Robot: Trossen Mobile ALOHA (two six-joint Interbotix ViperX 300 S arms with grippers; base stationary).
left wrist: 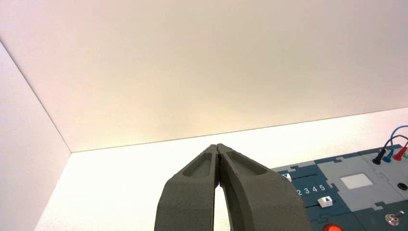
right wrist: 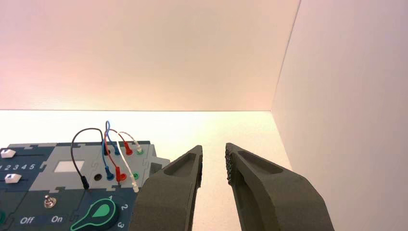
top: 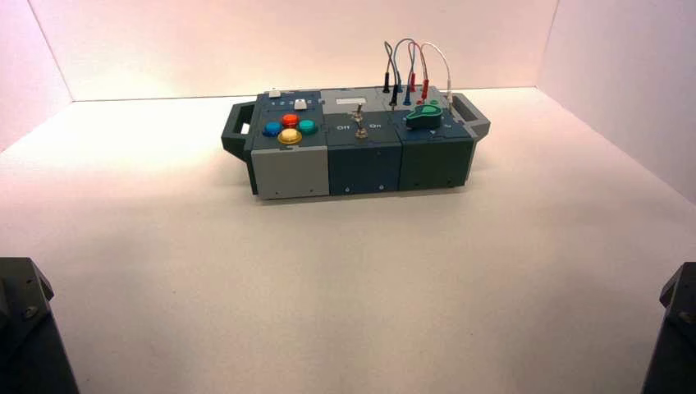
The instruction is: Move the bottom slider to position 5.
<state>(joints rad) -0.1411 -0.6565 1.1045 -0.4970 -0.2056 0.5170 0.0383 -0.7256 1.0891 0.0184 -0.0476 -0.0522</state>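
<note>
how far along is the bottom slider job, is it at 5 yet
Done: probably not finished. The bottom slider looks short of 5, with slot showing beyond it on that side.

In hand: nothing; the left gripper and right gripper are idle in front of the box, left jaws shut, right open.

Left: likely reach it, slide it to 5, back off.

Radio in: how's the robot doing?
Left gripper shut, right gripper open, both away from box. Bottom slider untouched, short of scale's 5. Nothing blocking it.
</note>
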